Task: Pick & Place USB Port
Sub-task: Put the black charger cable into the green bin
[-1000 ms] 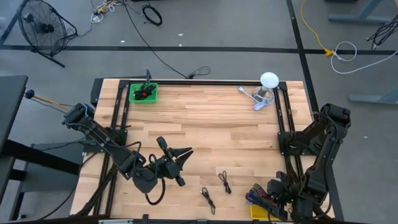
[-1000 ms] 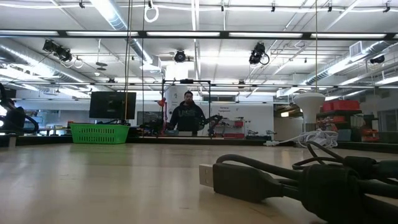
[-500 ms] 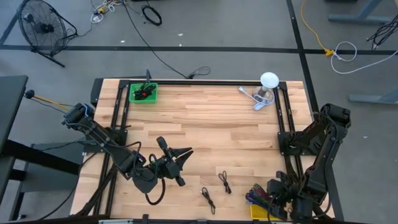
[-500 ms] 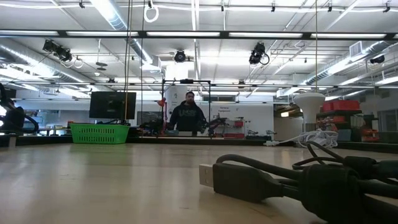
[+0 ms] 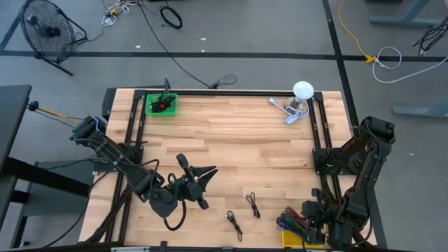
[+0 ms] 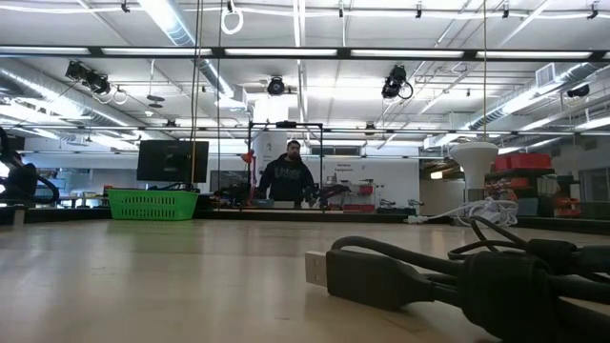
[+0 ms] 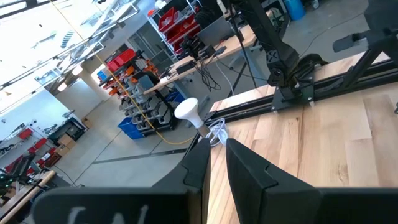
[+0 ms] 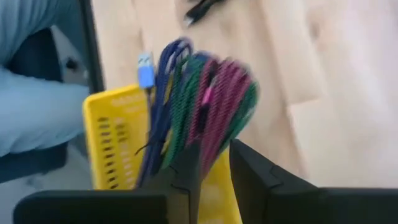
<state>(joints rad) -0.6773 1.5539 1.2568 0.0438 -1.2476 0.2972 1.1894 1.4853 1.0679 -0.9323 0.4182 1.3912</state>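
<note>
Two short black USB cables (image 5: 234,224) (image 5: 253,204) lie flat on the wooden table near its front edge; one fills the low view close up, plug first (image 6: 329,270). A bundle of coloured cables (image 8: 199,106) stands in a yellow basket (image 8: 118,137) at the front right corner (image 5: 297,238). My right gripper (image 8: 214,158) hangs at that bundle, its fingers part open; I cannot tell whether it touches the bundle. My left gripper (image 5: 203,183) is held above the table's front left part, fingers almost together and empty (image 7: 214,149).
A green basket (image 5: 162,104) with small items stands at the far left corner. A white lamp-like object (image 5: 302,91) with a pale cable stands at the far right corner. Black rails run along both sides. A person stands beyond the far edge (image 6: 289,176).
</note>
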